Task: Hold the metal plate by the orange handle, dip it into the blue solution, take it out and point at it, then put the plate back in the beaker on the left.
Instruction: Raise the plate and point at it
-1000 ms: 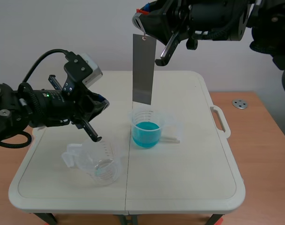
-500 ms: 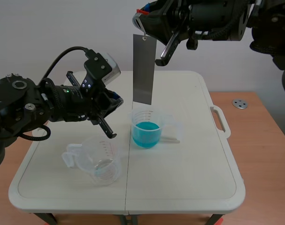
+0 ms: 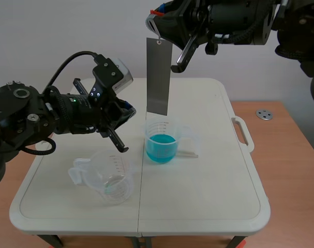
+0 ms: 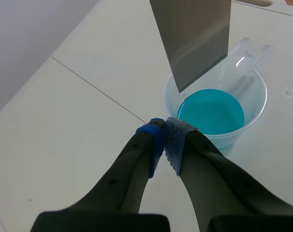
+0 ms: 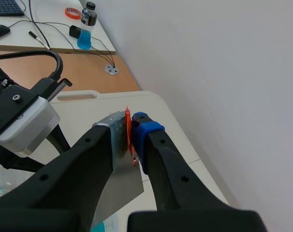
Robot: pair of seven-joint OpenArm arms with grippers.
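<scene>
So, I have the metal plate (image 3: 158,76) hanging upright from my right gripper (image 3: 158,20), raised high over the table (image 3: 208,201). In the right wrist view the two fingers are clamped on the thin orange handle (image 5: 128,126) at the plate's top. The plate's lower edge hangs just above the rim of the beaker of blue solution (image 3: 161,140), clear of the liquid.

My left gripper (image 4: 165,134) has its fingers pressed together on nothing. It sits near the blue beaker and aims toward the plate's lower corner, short of touching it.

I judge the grasp finished and the plate out of the solution, so I read this as the pointing step. I cannot tell from these views whether the plate has actually been dipped, since its lower part shows no clear wetting or colour.

What is left, as I see it, is carrying the plate across to the clear empty beaker (image 3: 106,178) on the left and setting it inside.
</scene>
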